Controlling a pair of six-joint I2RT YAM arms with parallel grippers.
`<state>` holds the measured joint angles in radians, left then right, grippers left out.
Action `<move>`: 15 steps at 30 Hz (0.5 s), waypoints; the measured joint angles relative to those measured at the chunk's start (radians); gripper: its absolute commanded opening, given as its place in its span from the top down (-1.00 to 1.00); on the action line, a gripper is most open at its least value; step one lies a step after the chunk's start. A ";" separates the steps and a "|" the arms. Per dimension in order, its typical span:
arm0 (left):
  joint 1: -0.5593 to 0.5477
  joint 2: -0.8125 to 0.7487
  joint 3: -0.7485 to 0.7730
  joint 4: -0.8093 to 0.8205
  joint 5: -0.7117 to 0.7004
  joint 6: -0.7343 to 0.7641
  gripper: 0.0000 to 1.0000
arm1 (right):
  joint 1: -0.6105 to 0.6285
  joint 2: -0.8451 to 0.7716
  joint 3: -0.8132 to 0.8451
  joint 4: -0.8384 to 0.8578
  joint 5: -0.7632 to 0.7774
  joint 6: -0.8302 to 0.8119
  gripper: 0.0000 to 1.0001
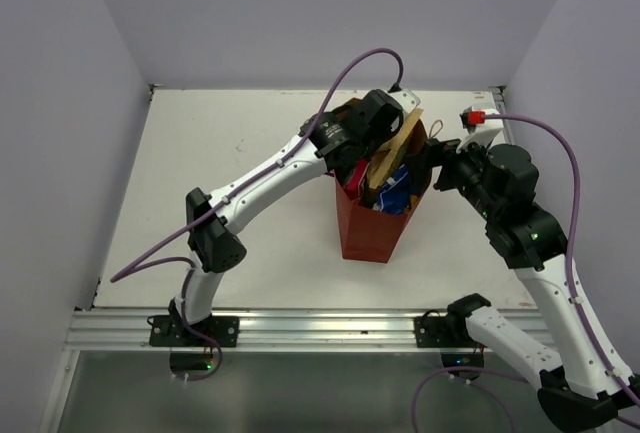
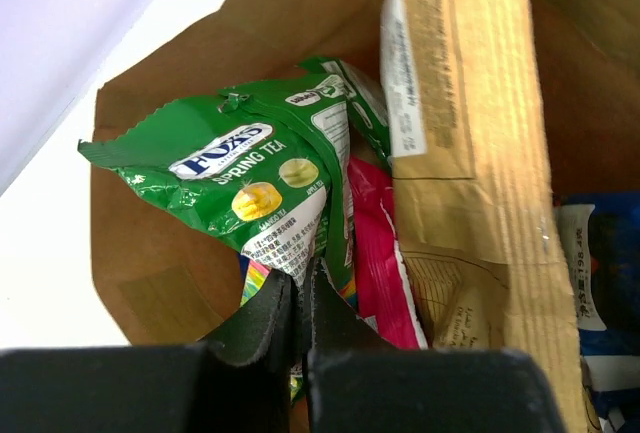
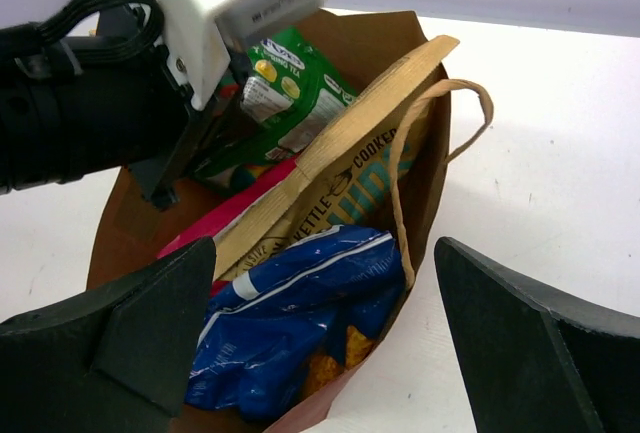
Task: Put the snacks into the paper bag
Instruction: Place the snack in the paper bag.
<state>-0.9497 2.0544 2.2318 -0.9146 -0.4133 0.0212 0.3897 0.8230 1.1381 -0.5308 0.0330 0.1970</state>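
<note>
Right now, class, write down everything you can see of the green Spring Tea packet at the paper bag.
The green packet is a glossy, crinkled soft pouch with a white logo, "Spring Tea" lettering, round candy pictures and a white printed panel. It sits tilted inside the paper bag, its crimped end pointing away from the left gripper, which is shut on its opposite edge. It overlaps a pink packet beside the tan packet.

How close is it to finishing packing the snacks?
Almost. The tan packet, blue packet and pink packet sit in the paper bag. The left gripper pinches a green Fox's packet inside it, not yet released; the right gripper hangs open alongside. No packets show on the table.
</note>
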 measured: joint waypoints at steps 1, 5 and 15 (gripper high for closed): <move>0.000 0.003 0.008 0.000 -0.002 -0.011 0.92 | 0.000 0.000 0.000 0.000 0.000 0.000 -0.90; 0.011 0.003 0.015 0.035 -0.007 -0.070 0.91 | 0.000 0.000 -0.002 0.000 0.000 0.000 -0.90; 0.045 -0.018 -0.201 0.205 0.055 -0.164 0.88 | 0.000 0.001 -0.013 0.000 0.000 0.000 -0.90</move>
<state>-0.9047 2.0369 2.0304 -0.7094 -0.3584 -0.1429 0.3897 0.8242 1.1248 -0.5304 0.0330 0.1970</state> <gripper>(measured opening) 0.053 0.949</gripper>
